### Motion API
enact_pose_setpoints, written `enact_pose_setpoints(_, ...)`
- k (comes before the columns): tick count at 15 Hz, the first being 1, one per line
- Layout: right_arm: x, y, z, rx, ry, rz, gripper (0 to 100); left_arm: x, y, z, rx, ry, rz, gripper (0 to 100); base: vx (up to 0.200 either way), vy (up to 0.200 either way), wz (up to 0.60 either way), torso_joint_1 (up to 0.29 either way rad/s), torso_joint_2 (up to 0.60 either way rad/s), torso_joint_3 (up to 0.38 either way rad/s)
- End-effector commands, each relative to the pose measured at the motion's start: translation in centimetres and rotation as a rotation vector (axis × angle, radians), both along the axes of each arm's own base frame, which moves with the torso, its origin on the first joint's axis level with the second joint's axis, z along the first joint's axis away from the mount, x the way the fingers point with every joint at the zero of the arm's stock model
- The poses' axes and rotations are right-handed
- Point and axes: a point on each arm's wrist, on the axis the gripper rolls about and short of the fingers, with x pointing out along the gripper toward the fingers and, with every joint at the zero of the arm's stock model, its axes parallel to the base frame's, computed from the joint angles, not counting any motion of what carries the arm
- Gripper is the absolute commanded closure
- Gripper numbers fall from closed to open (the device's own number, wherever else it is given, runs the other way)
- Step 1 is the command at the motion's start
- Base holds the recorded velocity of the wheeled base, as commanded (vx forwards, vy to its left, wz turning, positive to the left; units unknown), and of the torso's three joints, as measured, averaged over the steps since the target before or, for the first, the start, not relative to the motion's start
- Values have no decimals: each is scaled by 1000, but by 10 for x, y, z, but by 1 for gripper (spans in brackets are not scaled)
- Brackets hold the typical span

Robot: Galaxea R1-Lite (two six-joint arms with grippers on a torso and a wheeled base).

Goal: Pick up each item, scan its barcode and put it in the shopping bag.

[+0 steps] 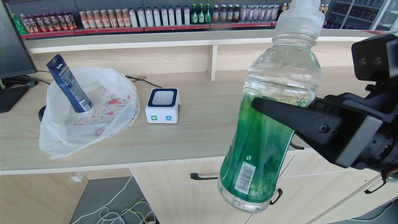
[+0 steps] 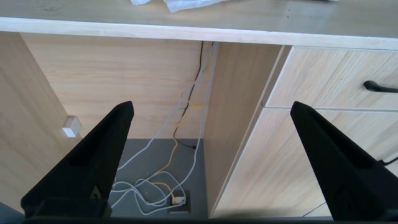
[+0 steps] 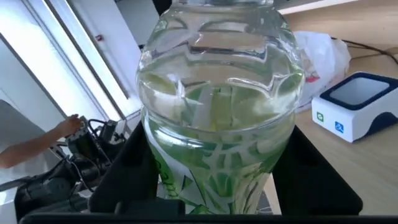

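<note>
My right gripper [image 1: 264,109] is shut on a clear plastic bottle with a green label [image 1: 267,124], held up close at the right, tilted, barcode facing out low on its side. In the right wrist view the bottle [image 3: 217,118] stands between the fingers [image 3: 134,168]. A white scanner box [image 1: 163,105] with a dark-framed window sits mid-counter. Left of it lies the white shopping bag [image 1: 62,130], open, with a blue tube [image 1: 70,84] leaning upright inside. My left gripper [image 2: 211,162] hangs open in front of the counter edge, over the floor cables.
The wooden counter [image 1: 192,133] has a raised back ledge and a vertical divider [image 1: 213,62]. Drawers with black handles [image 1: 202,178] run below the front edge. A dark monitor [image 1: 12,46] stands at the far left. Shelves of bottles [image 1: 155,15] line the back.
</note>
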Motion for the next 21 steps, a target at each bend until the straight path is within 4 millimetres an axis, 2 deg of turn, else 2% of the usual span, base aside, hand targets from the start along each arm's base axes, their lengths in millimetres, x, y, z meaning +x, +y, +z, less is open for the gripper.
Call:
enact_pose_setpoints(1,9,6,-1,10,21,17,100,0,0,0,0,0,0,0,0,0,0,0,0,0)
enact_pose_setpoints(3,22,17,2,69,20,42,100,0,0,0,0,0,0,0,0,0,0,0,0,0)
enact_pose_setpoints(6,40,31,-15,139,58,89,100,0,0,0,0,0,-1,0,0,0,0,0,0,0)
enact_pose_setpoints(10,30,25,13,184,78,223,100,0,0,0,0,0,-1,0,0,0,0,0,0,0)
enact_pose_setpoints(21,22,12,27,215,74,230,100,0,0,0,0,0,0,0,0,0,0,0,0,0)
